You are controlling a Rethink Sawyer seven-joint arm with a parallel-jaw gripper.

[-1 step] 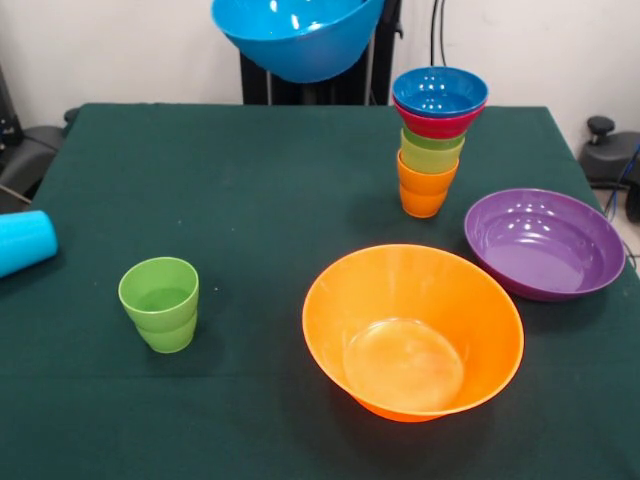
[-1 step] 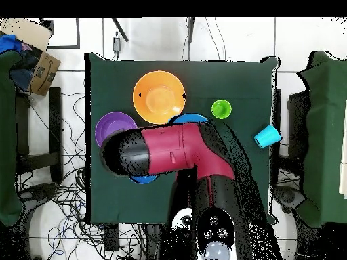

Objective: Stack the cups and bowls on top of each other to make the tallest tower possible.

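**Worktop inventory, located from the large orange bowl**

Large orange bowl (image 1: 413, 333): upright on the green-clothed worktop (image 1: 250, 200).
Tower (image 1: 434, 140): directly behind the orange bowl; orange cup lowest, green cups nested above it, then a red bowl, a blue bowl on top.
Purple bowl (image 1: 545, 243): right of the orange bowl, close by but apart from it.
Green stepped cup (image 1: 160, 303): well to its left, upright, alone.
Light blue cup (image 1: 24, 241): farther left, lying on its side at the cloth's edge.
Second blue bowl (image 1: 297, 35): aloft at the top edge, front view; held in the gripper.
Overhead only: red arm (image 2: 173, 152) covering the tower; cardboard box (image 2: 42, 71), cables and pale floor around the worktop.
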